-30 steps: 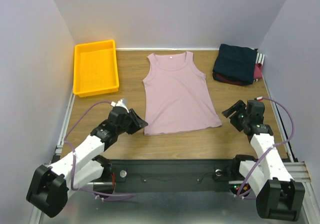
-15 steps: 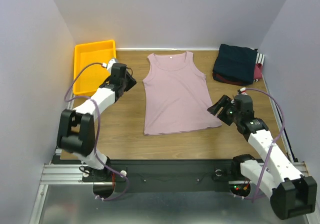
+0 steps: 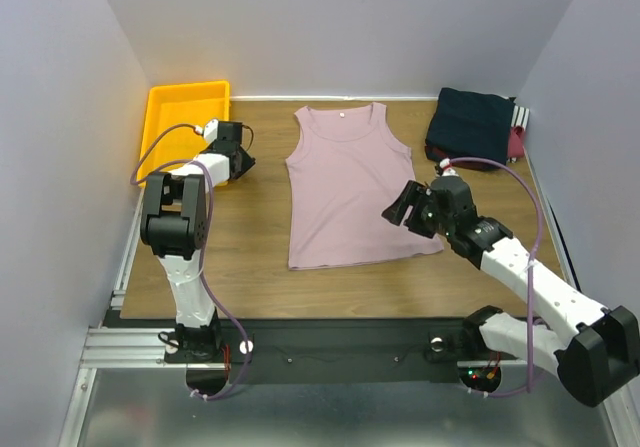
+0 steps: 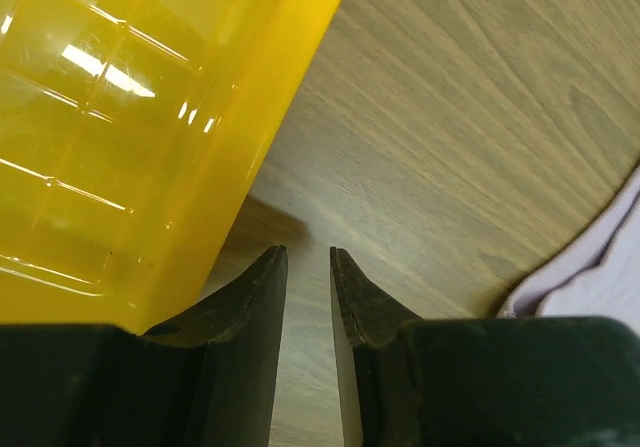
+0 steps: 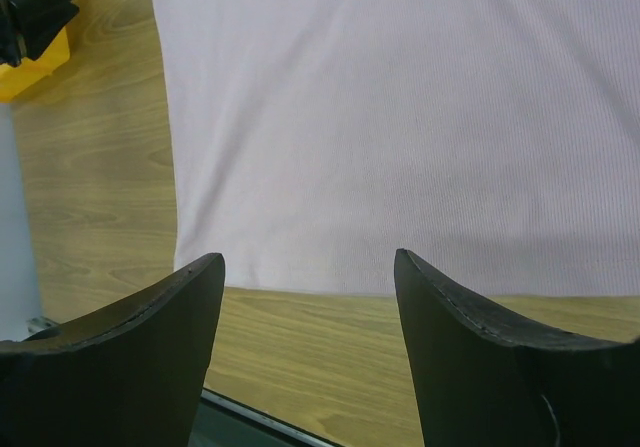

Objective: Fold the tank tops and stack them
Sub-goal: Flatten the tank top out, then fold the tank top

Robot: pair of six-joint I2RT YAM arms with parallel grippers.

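Note:
A dusty pink tank top [image 3: 350,187] lies flat in the middle of the table, neck toward the back wall. Other folded tank tops, dark navy [image 3: 472,125] over maroon [image 3: 516,145], are stacked at the back right. My right gripper [image 3: 405,208] hovers open and wide over the pink top's lower right edge, with the pink cloth [image 5: 400,117] and bare wood below its jaws [image 5: 310,257]. My left gripper [image 3: 241,156] is beside the yellow tray's right edge, left of the pink top. Its jaws [image 4: 308,252] stand a narrow gap apart with only wood between them. A corner of pink cloth [image 4: 600,267] shows at its right.
A yellow plastic tray [image 3: 185,107] sits at the back left, close against my left gripper [image 5: 35,12], and its wall [image 4: 260,117] fills the left part of the left wrist view. Grey walls enclose the table on three sides. A metal rail runs along the near edge.
My left arm has swung from the front left up to the tray's right edge, its jaws narrowing slightly. My right gripper has moved left and forward over the pink top's lower right edge.

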